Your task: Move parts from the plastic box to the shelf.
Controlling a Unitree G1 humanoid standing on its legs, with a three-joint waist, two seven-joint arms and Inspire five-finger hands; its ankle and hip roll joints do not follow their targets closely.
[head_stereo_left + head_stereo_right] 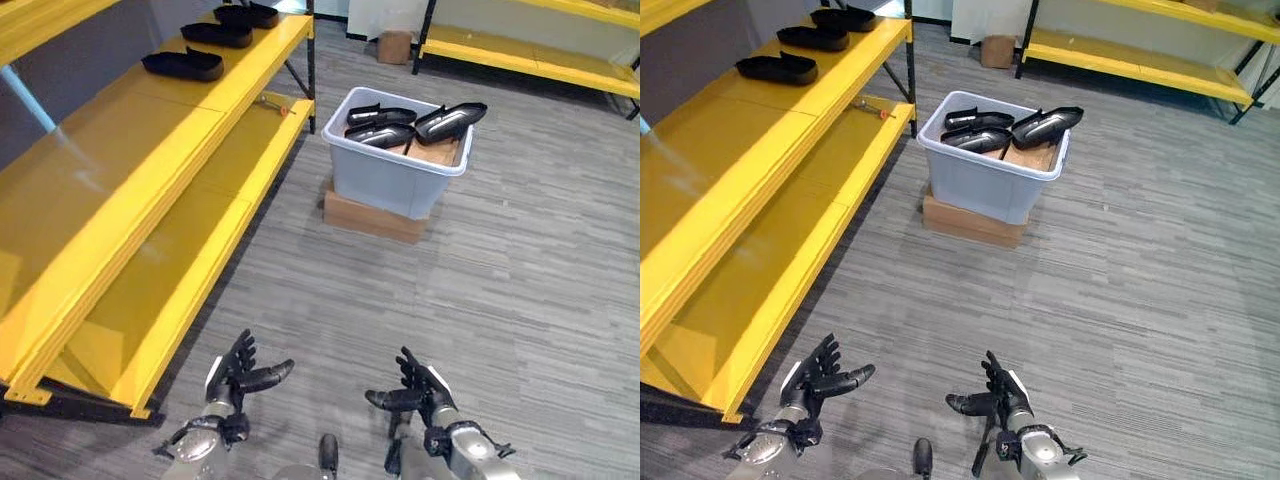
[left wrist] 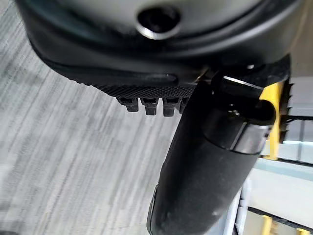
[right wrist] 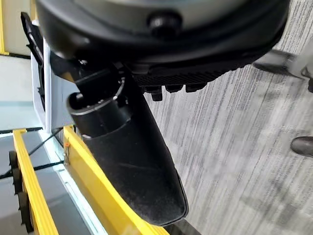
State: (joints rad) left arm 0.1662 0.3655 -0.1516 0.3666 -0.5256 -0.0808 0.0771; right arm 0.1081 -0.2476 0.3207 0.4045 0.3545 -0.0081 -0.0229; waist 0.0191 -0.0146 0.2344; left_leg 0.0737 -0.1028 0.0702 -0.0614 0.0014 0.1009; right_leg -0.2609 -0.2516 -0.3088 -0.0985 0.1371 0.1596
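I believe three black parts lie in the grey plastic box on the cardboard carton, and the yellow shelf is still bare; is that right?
Not quite: the yellow shelf is not bare. The left eye view shows three black parts already lying along its middle level, at the far end. The rest holds: three black parts lie in the grey plastic box, which stands on the cardboard carton.

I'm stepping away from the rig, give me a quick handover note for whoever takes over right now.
Left hand open, empty, well above the floor. Right hand open, empty, likewise.
Box sits on a cardboard carton ahead, with three black parts still in it.
Done: three parts already lie on the middle yellow shelf, on the left.
Left: step to the box, pick each remaining part, place it on the shelf.
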